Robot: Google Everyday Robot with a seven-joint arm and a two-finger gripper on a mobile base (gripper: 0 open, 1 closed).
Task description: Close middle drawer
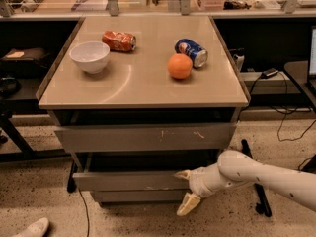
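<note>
Camera view: shows middle drawer [123, 180] partway out, low in bench [143, 90], under scratched drawer front [143, 138] & above narrower btm panel [138, 196]. Finds gripper [184, 188] at drawer's R end, fingers [189, 204] spread wide, nothing held; can't tell if upper one touches the front. Up top: white bowl [90, 57], red can [119, 40], blue can [191, 52] just beside orange [179, 66].

White arm [266, 174] stretched out low, gripper [186, 189] at its tip, fingers [189, 204] spread apart.
</note>
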